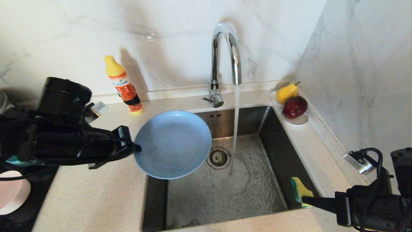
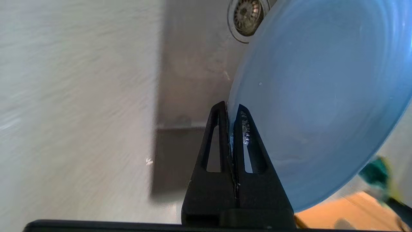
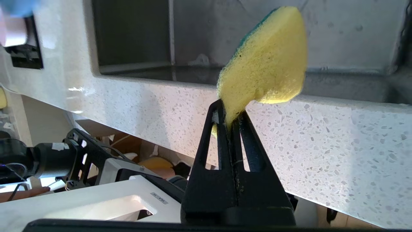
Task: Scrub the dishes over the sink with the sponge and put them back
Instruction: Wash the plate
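A wide grey-blue plate [image 1: 173, 144] hangs tilted over the left side of the steel sink [image 1: 206, 199], its rim pinched by my left gripper [image 1: 136, 147]. From the left wrist view the same plate [image 2: 322, 96] sits with its edge between the shut jaws of my left gripper [image 2: 231, 111]. My right gripper [image 1: 304, 199] is at the sink's front right corner, shut on the yellow sponge [image 1: 301, 190] with its green side. The sponge [image 3: 267, 61] sticks up from that gripper [image 3: 229, 114]. A pink bowl [image 1: 13, 191] rests at the far left; the teal bowl is mostly hidden behind my left arm.
Water runs from the chrome tap [image 1: 225, 54] onto the basin beside the drain strainer [image 1: 218, 157]. An orange detergent bottle [image 1: 124, 85] stands on the counter behind the plate. A white dish [image 1: 297, 120] with a pear and an apple sits at the back right.
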You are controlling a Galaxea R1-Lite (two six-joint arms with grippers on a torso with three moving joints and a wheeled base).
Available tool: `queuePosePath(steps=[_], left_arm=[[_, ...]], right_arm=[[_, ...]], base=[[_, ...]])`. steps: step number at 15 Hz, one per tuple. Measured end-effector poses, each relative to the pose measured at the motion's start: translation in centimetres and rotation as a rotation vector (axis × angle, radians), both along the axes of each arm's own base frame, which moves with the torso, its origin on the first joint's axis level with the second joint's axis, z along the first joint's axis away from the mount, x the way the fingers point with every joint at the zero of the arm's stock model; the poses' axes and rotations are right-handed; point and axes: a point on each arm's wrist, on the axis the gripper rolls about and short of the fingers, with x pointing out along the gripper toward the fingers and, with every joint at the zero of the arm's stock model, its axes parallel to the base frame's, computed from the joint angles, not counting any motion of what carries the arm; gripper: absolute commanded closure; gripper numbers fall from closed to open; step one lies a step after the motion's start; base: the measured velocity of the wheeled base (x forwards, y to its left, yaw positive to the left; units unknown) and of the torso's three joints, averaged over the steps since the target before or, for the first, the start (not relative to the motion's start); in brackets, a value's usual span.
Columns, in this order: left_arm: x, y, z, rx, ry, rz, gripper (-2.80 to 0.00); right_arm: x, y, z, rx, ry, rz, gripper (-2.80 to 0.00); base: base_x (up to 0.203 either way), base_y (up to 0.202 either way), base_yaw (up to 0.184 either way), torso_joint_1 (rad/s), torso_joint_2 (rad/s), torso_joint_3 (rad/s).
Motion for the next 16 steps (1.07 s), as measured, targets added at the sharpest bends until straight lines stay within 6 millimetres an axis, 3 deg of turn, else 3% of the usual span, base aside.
queuePosePath(steps=[7, 16], left_arm=[[4.5, -8.1, -2.3, -0.001, 0.031, -0.09, 0.0], [7.1, -14.7, -4.8, -0.044, -0.02, -0.195, 0.0]], right_arm=[[-1.1, -0.4, 0.2, 0.005, -0.022, -0.002, 0.0], [-2.0, -0.8, 0.9, 0.016, -0.064, -0.001, 0.0]], base=[[0.0, 0.0, 0.0, 0.0, 0.0, 0.0], [0.0, 0.0, 0.0, 0.0, 0.0, 0.0]])
